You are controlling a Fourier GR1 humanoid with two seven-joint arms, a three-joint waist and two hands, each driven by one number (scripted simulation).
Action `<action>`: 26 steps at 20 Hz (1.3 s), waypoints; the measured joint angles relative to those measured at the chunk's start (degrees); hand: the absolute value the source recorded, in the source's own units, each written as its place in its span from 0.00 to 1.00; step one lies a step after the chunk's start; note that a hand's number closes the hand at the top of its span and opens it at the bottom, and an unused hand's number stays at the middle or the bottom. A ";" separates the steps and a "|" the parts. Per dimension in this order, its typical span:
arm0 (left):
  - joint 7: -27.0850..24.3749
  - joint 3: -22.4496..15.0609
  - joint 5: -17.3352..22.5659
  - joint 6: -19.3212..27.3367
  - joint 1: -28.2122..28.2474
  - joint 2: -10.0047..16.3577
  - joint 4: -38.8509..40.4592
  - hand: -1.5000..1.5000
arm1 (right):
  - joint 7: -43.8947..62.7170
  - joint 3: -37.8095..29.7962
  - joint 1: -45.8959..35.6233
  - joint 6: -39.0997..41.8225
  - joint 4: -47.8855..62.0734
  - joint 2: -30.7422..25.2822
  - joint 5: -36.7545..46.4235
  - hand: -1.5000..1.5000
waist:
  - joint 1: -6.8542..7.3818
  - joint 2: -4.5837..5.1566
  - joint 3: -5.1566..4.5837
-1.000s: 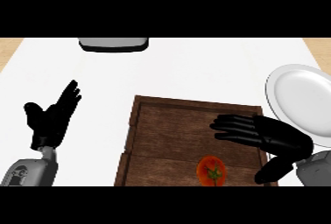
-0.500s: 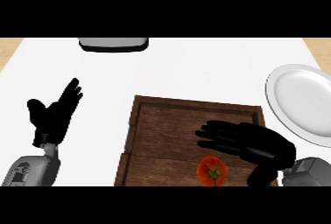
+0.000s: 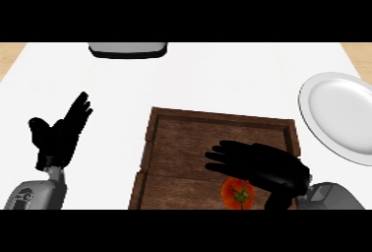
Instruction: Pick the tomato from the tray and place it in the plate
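A red tomato (image 3: 237, 193) with a green stem lies in the wooden tray (image 3: 174, 147) near its front edge. My right hand (image 3: 269, 165) hovers open just over the tomato, fingers spread and pointing left, hiding the tomato's upper part. The white plate (image 3: 341, 115) sits at the right edge of the counter, beside the tray. My left hand (image 3: 62, 133) rests open at the left, fingers up, away from the tray.
A grey and black object (image 3: 127, 49) sits at the counter's far edge, left of centre. White counter surface surrounds the tray on the left and far sides.
My right hand has moved left and toward me across the tray, ending over the tomato. The left hand and the tomato have stayed in place.
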 measured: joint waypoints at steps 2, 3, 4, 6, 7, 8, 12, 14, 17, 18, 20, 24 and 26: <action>-0.12 0.60 -0.25 -0.26 -0.22 -0.09 0.28 0.50 | -0.54 -0.31 0.46 0.04 0.24 0.95 1.72 0.00 | -0.02 0.02 0.00; 0.09 0.67 -0.48 -0.34 -0.15 -0.26 0.11 0.50 | -0.49 -0.17 1.02 -0.02 -0.02 1.58 2.81 0.00 | -0.03 0.01 0.00; -0.34 1.06 -0.55 -0.67 -0.66 -0.24 1.00 0.50 | -0.90 -0.23 1.47 -0.30 0.18 1.79 3.87 0.00 | -0.05 0.01 0.00; 0.51 1.10 -0.94 -0.74 -1.13 -0.59 0.56 0.50 | -1.67 -0.48 1.17 -0.75 1.92 3.10 5.81 0.00 | -0.03 0.01 -0.02; -0.05 1.61 -0.79 -1.22 -1.38 -0.41 1.27 0.50 | -1.43 -0.22 0.73 -0.58 2.27 3.87 6.86 0.00 | -0.03 0.00 -0.04; -0.05 2.00 -0.70 -1.41 -1.65 -0.29 1.30 0.50 | -1.60 0.14 0.85 -1.18 2.69 4.30 8.14 0.00 | -0.01 -0.09 -0.15; 1.30 2.67 -0.73 -2.03 -1.68 0.08 0.34 0.50 | -1.80 1.01 0.11 1.18 2.30 4.91 11.11 1.00 | 0.04 -0.19 -0.25; 1.01 3.14 -0.79 -2.22 -2.20 0.20 1.18 0.50 | -3.20 2.34 0.05 1.48 2.23 4.48 12.74 1.00 | -0.01 -0.24 -0.34; 0.82 3.02 -1.31 -2.12 -2.36 -0.34 1.59 0.50 | -6.28 3.06 -0.15 1.09 2.33 4.37 14.06 1.00 | -0.01 -0.38 -0.52; -0.10 3.11 -1.50 -2.24 -2.22 -0.48 2.33 0.50 | -6.95 3.10 -0.68 0.95 3.34 4.88 14.47 1.00 | 0.00 -0.42 -0.58; 0.39 2.82 -1.94 -1.92 -1.75 -0.87 1.26 0.50 | -8.05 2.91 -0.10 1.04 2.87 4.85 14.94 1.00 | 0.00 -0.51 -0.67; 0.06 2.85 -2.46 -1.59 -1.76 -1.47 1.41 0.50 | -9.20 1.98 0.37 0.72 3.07 6.15 15.28 1.00 | -0.04 -0.54 -0.73; -0.17 2.73 -2.53 -1.62 -1.26 -1.79 1.36 0.50 | -9.65 0.47 1.86 -1.04 1.50 6.08 14.88 1.00 | -0.16 -0.50 -0.66</action>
